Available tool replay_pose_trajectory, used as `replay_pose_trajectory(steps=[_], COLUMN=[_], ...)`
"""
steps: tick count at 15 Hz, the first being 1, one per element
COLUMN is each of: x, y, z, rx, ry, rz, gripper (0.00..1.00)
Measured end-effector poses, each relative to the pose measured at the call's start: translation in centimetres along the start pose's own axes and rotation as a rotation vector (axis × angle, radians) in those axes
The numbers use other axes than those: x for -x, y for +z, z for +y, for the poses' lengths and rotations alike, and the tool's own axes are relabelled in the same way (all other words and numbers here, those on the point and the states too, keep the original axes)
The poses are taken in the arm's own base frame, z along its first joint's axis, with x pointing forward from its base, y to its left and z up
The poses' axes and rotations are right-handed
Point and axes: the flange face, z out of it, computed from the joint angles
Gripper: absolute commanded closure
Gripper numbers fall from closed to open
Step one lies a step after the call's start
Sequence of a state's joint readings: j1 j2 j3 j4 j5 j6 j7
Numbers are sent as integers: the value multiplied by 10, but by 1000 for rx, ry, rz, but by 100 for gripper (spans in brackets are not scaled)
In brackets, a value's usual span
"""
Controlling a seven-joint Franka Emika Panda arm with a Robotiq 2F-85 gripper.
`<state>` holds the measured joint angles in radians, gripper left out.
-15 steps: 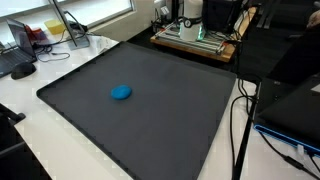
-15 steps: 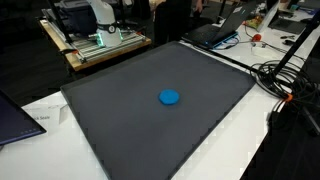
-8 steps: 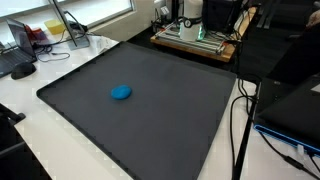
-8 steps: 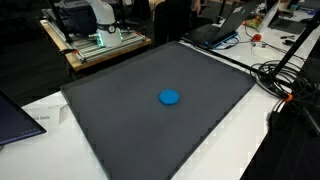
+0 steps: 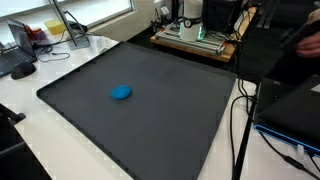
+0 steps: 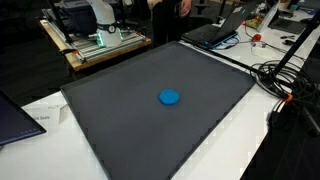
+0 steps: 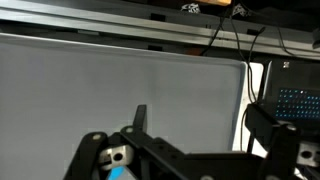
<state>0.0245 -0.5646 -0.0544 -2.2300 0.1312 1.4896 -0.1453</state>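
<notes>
A small round blue object (image 5: 121, 93) (image 6: 170, 97) lies flat near the middle of a large black mat (image 5: 170, 110) (image 6: 130, 110) in both exterior views. No gripper shows in either of them. In the wrist view my gripper (image 7: 197, 116) looks out over the grey mat (image 7: 100, 75) from above. It is open: one finger (image 7: 140, 116) stands on the left, the other at the right, and only bare mat shows between them. A sliver of blue (image 7: 118, 173) peeks out low behind the gripper's frame.
The mat lies on a white table (image 5: 70, 55). A wooden bench with equipment (image 5: 195, 35) (image 6: 95, 42) stands behind it. Laptops (image 6: 215, 32) (image 5: 290, 112) and loose cables (image 6: 285, 78) (image 5: 240, 115) run along one side. A mouse (image 5: 22, 69) sits beside a laptop.
A blurred hand has come into an exterior view at the far upper right edge. The blue object has not moved, but the gripper has.
</notes>
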Motion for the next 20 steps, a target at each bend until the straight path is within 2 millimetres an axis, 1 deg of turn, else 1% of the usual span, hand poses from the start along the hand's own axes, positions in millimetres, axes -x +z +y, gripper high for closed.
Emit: replay_pose_trajectory(steps=[1,3,5,6,9,12,13,14,15,16,20], x=[-2,-5,-6,-5,1,10,13,15,18,21,29], y=[3,8,11,10,3,-11,-15,-20,-24,-29,-43], z=[-15,-40,-56,-61,-64,-51,-45,-38,-31,-23,2], rx=[7,19,26,27,14,-22,-38,-53,-68,-83,-129], ry=[-57,-169,-279,-333,-492,-623,-655,-682,-703,-723,-767], rz=[-8,-24,-35,-40,-59,-75,-79,-82,-83,-83,-81], gripper=[0,0,0,0,0,0,2,8,15,28,57])
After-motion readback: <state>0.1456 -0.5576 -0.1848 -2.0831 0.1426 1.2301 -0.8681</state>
